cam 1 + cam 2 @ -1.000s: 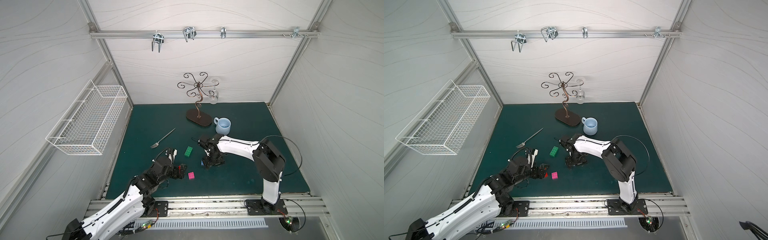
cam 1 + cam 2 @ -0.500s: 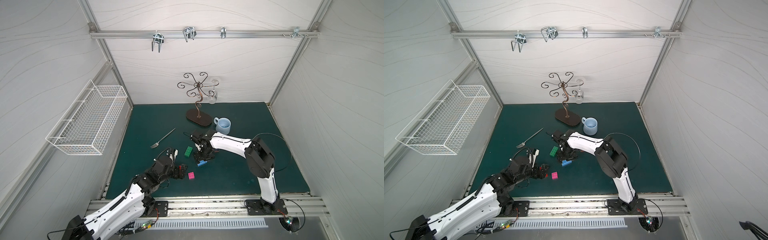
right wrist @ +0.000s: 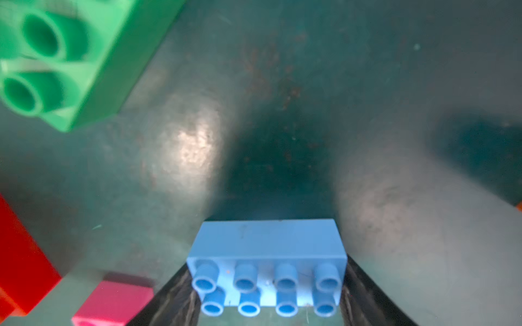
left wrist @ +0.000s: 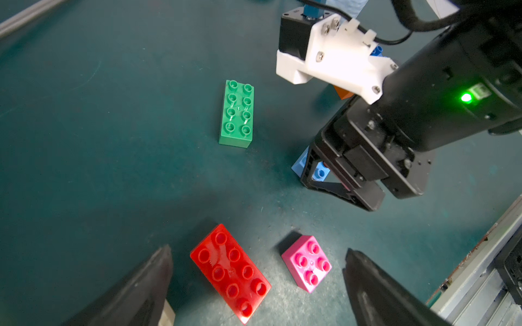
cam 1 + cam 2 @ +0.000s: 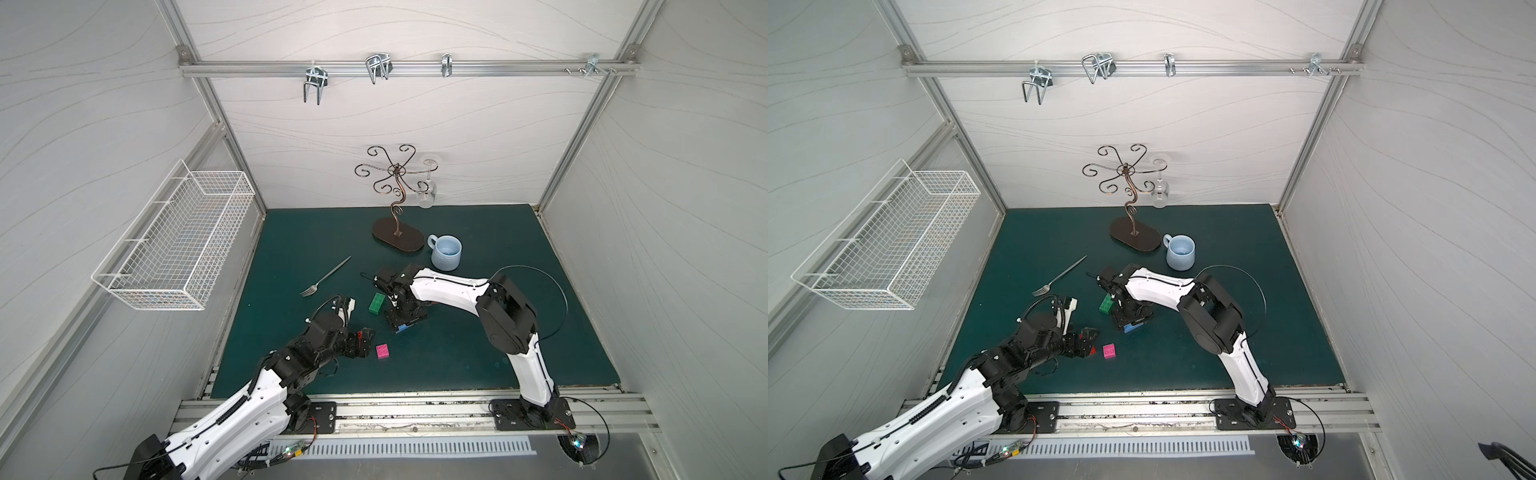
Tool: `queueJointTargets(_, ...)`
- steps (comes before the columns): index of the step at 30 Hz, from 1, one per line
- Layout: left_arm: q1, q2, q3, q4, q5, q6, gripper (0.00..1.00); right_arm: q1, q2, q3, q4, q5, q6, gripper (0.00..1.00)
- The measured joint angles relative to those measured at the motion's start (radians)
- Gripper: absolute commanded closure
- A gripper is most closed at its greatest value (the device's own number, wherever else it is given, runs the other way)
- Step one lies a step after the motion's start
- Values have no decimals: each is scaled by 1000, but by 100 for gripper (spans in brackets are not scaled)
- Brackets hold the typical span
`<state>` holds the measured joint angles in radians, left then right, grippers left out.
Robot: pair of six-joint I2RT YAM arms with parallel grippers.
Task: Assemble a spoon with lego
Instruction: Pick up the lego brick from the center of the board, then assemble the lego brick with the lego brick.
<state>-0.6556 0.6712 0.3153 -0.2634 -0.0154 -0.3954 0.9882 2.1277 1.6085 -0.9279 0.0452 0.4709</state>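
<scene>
Green mat (image 5: 457,353) — bricks (image 5: 382,351), fork (image 5: 325,277), mug (image 5: 445,252)

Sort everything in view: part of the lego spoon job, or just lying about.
Job: green brick, red brick, pink brick, light blue brick.
Lying about: fork, mug, glass stand, wire basket.

Bright even light, soft shadows, glare patches on the mat (image 3: 195,146), blurry right-wrist close-up.

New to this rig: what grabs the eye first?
Bright bricks on the dark green mat: a red brick and a pink brick by the open left gripper, a green brick farther back. The right gripper grips a light blue brick. At the back, a curly metal stand holds a hanging glass.
</scene>
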Motion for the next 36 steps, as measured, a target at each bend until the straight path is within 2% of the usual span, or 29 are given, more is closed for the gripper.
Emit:
queueJointTargets(3,0,3,0,1,0,0,0,0,4,10,-2,7,-4,28)
queueJointTargets(7,0,23,0,1,0,0,0,1,4,21,-7,20,-12,41)
queueJointTargets(11,0,39,0,0,2,0,0,3,3,24,-23,35,-18,47)
queueJointTargets(15,0,37,0,2,10,2,0,-9,-26,23,-58,53,-16,47)
queueJointTargets(19,0,25,0,28,32,3,0,-43,-129,23,-114,71,-14,47)
queueJointTargets(25,0,62,-3,106,71,22,0,-180,-285,44,-181,98,-18,47)
queueJointTargets(30,0,143,-3,156,95,35,0,-268,-280,45,-194,108,-32,47)
queueJointTargets(36,0,180,-3,188,103,45,0,-278,-231,47,-194,100,-53,46)
